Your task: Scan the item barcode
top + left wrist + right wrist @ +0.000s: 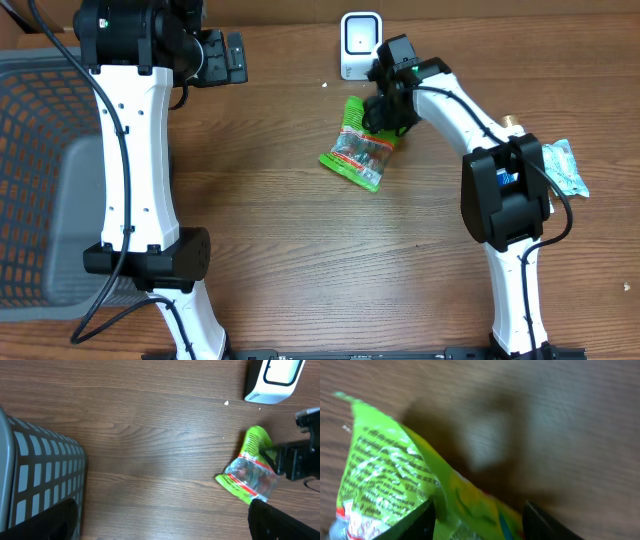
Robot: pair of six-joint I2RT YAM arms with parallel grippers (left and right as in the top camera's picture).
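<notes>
The right gripper (382,112) opens over the green packet (357,155) at its twelve-o'clock end, probably to lift it toward the scanner (360,40) at twelve o'clock. The left gripper (237,58) hangs spread wide, empty.

Left arm: runs up the left side of frame, wrist at upper left. Left gripper (236,58) points right, jaws spread wide.

Right arm: bends from lower right toward upper centre. Right gripper (381,118) angled down, fingers (417,522) opening over green packet (356,152).
</notes>
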